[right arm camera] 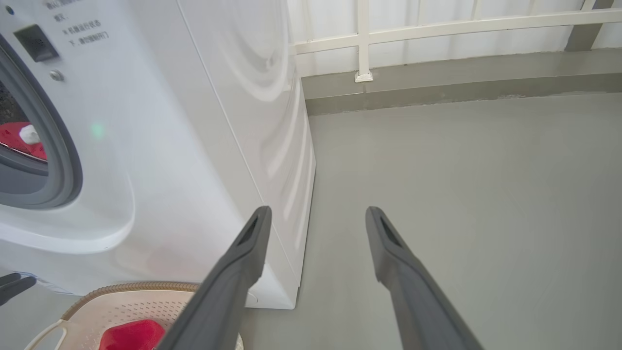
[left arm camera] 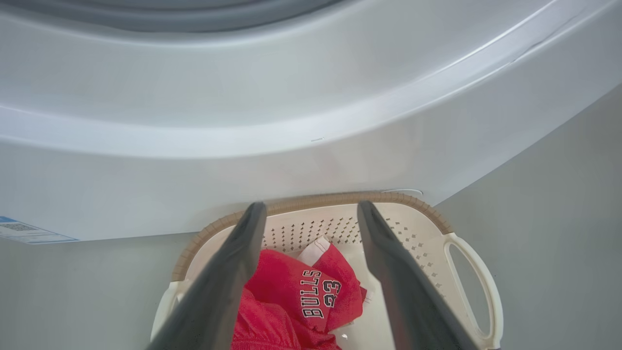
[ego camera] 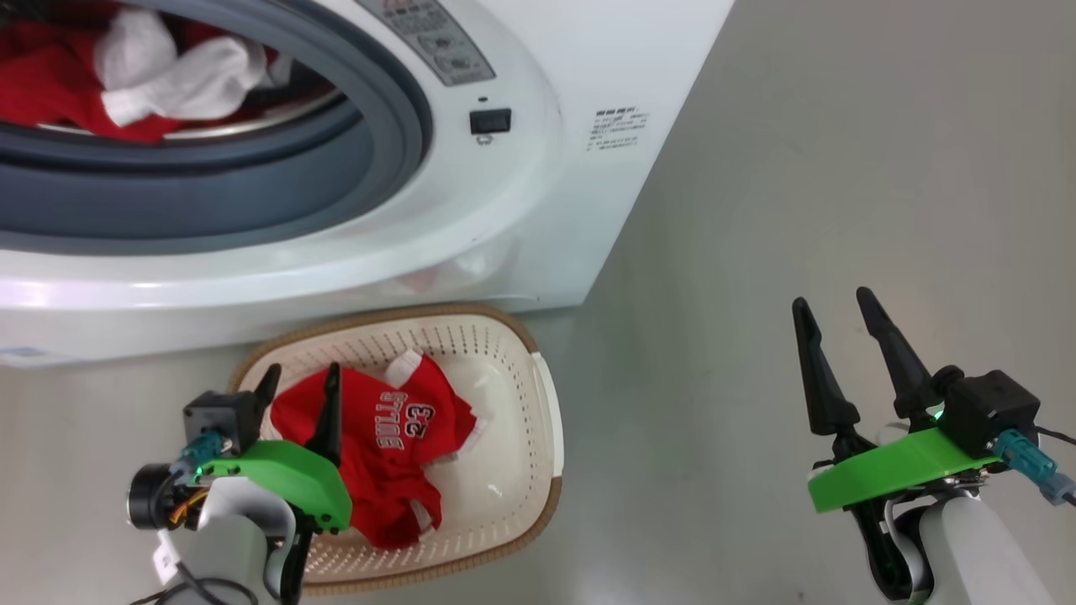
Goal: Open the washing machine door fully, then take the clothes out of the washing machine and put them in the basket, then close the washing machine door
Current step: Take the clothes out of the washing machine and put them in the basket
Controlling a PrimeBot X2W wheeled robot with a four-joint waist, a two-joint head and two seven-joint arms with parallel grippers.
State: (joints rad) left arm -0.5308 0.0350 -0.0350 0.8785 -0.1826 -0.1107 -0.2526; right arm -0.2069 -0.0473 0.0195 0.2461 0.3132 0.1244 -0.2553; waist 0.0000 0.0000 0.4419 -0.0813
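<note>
The washing machine [ego camera: 538,210] stands with its opening uncovered; its door is out of view. Red and white clothes [ego camera: 50,92] lie in the drum. On the floor in front sits the cream basket [ego camera: 551,437] with a red "BULLS 23" jersey [ego camera: 395,445] lying loose in it. My left gripper [ego camera: 303,370] hangs open over the basket's left side, well above the jersey, holding nothing. In the left wrist view the left gripper [left arm camera: 311,204] has the jersey [left arm camera: 301,291] below its spread fingers. My right gripper [ego camera: 830,298] is open and empty over bare floor, right of the basket.
The machine's white front [left arm camera: 243,97] rises just beyond the basket's brown rim [left arm camera: 340,197]. A low grey kerb [right arm camera: 437,92] with a white railing [right arm camera: 362,39] bounds the floor behind the machine. Grey floor [right arm camera: 461,194] spreads to the machine's right.
</note>
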